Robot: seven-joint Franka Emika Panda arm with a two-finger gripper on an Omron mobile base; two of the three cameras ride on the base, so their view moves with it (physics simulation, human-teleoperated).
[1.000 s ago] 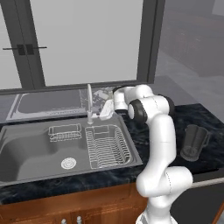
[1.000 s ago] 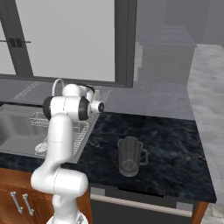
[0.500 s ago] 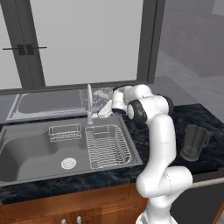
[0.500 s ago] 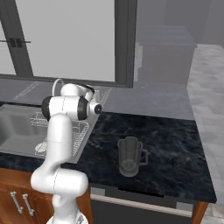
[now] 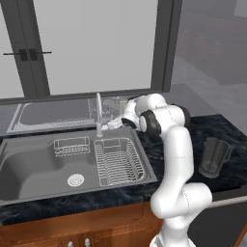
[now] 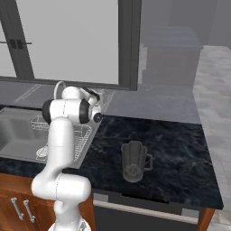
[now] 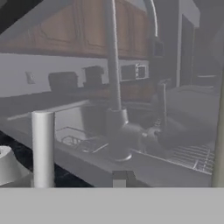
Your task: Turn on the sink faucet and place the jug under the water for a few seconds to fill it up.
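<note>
The sink faucet is a thin silver spout standing at the back rim of the sink. My gripper hovers just right of the faucet's base, over the sink's back edge. In the hand view the spout rises straight ahead and its base is close in front of my gripper, whose dark tips sit together, shut on nothing. The dark translucent jug stands upright on the black counter far to the right, its handle to the right. The water is out of view.
A large wire dish rack lies in the right part of the basin and a small one at the back centre, with a round drain to the large one's left. A grey reflection of the sink shows in the shiny wall behind the sink under the window. Black marble counter surrounds the jug.
</note>
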